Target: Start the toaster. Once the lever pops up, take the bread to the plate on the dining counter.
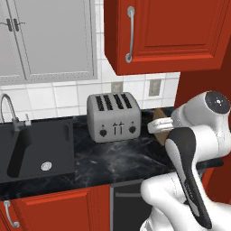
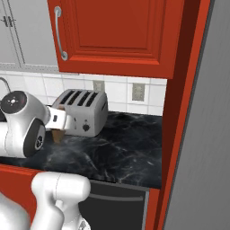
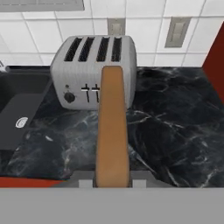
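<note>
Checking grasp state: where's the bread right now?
The bread is out of the toaster, clamped edge-on in the shut gripper above the black worktop, in front of the toaster in the hand view.

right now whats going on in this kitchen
The robot arm's pincer is shut on the bread, a brown toast slice held edge-on above the black worktop, in front of the toaster. The toaster's four slots look empty. The slice is already out and off the worktop, so carrying it to the plate comes next. The sink lies to the toaster's left.
</note>
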